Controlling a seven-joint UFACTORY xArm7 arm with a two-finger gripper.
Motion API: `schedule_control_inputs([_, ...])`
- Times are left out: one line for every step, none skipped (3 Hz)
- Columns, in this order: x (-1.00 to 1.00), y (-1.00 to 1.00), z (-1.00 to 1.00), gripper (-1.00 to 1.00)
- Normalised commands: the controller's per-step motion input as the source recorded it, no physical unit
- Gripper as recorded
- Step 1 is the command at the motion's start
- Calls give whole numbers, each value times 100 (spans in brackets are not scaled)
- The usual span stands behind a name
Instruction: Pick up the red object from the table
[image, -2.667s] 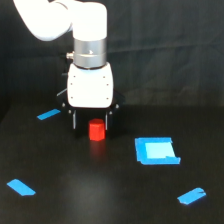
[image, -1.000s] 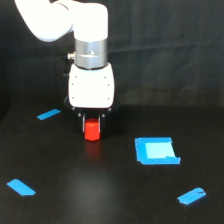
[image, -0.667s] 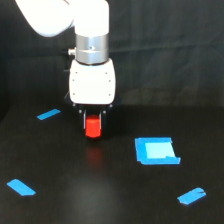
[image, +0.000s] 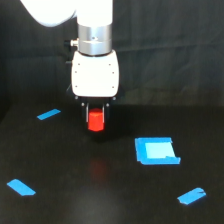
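The hand (image: 96, 114) pinches the red object (image: 96, 121), which hangs clear above the black surface (image: 75, 190).

White arm descending vertically from the upper frame, silver wrist collar above a white housing. Gripper (image: 96, 116) points straight down, its dark fingers closed on the red object (image: 96, 121).

Small red-orange cylinder (image: 96, 121), upright, clear of the glossy black table (image: 65, 200), its faint reflection below.
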Motion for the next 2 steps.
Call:
schedule_control_inputs([17,-29,100,-100])
schedule_control_inputs([18,-22,100,-87])
